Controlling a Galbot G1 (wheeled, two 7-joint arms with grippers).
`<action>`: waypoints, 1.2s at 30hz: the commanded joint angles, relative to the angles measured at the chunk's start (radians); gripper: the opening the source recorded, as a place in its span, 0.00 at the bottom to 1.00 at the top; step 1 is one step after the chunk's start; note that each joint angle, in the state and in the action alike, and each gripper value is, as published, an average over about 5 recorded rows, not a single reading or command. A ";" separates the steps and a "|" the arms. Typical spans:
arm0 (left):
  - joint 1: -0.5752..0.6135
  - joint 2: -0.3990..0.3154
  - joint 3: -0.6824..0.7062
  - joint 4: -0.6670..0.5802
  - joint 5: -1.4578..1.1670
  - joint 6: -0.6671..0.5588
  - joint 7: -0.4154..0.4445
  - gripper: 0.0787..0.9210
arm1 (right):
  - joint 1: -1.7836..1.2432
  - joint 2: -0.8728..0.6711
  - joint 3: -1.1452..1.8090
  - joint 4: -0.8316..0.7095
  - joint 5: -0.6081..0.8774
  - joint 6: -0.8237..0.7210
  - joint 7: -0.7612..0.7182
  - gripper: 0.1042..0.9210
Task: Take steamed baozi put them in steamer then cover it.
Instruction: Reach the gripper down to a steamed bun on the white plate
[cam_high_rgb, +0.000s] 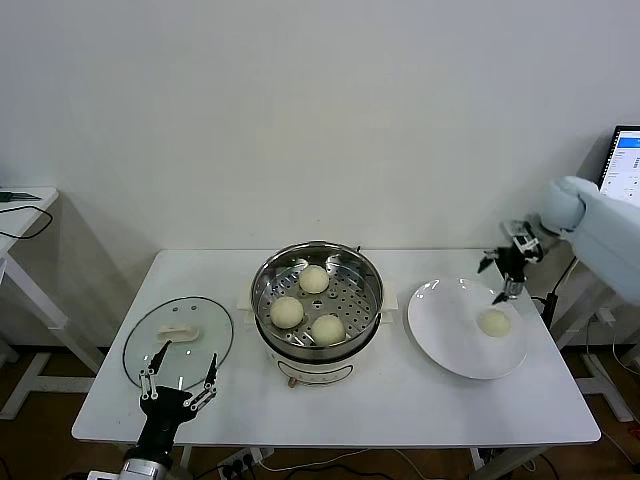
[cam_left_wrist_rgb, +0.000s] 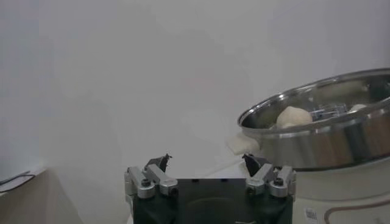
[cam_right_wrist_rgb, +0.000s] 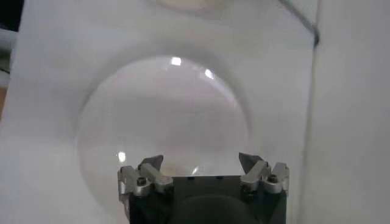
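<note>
Left pincer (cam_high_rgb: 178, 373) at 7 o'clock on the counter (cam_high_rgb: 400, 400), spread wide, empty, hovering at the near rim of the lid (cam_high_rgb: 178, 335) lying flat. Steamer (cam_high_rgb: 317, 297) at centre, uncovered, three baozi (cam_high_rgb: 287, 312) on its perforated tray at 12, 8 and 5 o'clock. White plate (cam_high_rgb: 450, 340) at 3 o'clock, one baozi (cam_high_rgb: 494, 322) on its right part. Right pincer (cam_high_rgb: 505, 272) above the plate's far edge, spread wide, empty, near that bun, not touching.
</note>
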 joint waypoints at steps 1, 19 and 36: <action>0.013 0.000 -0.002 0.002 0.002 -0.002 0.000 0.88 | -0.157 0.076 0.106 -0.220 -0.106 -0.014 0.029 0.88; 0.006 -0.001 0.000 0.020 0.000 -0.004 0.000 0.88 | -0.202 0.151 0.157 -0.300 -0.148 0.008 0.079 0.88; 0.001 -0.002 0.001 0.017 -0.001 -0.004 0.000 0.88 | -0.096 0.132 0.110 -0.239 -0.117 0.010 0.024 0.70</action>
